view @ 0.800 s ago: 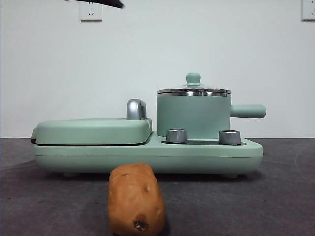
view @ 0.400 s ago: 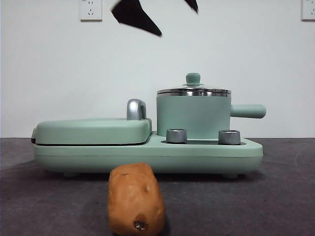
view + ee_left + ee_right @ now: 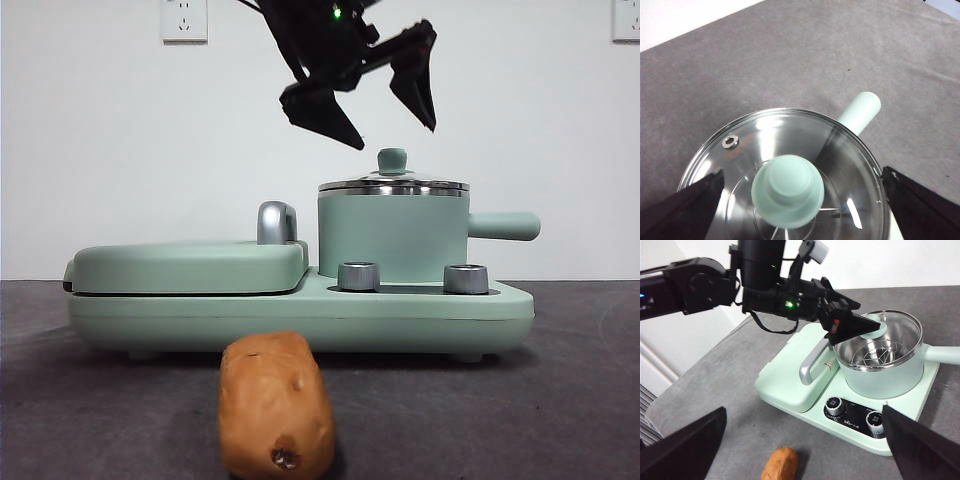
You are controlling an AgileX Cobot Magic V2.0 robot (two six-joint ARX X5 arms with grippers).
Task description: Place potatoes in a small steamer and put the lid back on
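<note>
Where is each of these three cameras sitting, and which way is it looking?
Front view: low at table height, looking level across the potato to the green pot; the left gripper hangs open above the lid.
Left wrist view: on the left arm, looking obliquely down at the lid's knob between its own jaws.
Right wrist view: on the right arm, high and back, overlooking the cooker; its open jaws frame the bottom corners.
All three show the pot and lid.
</note>
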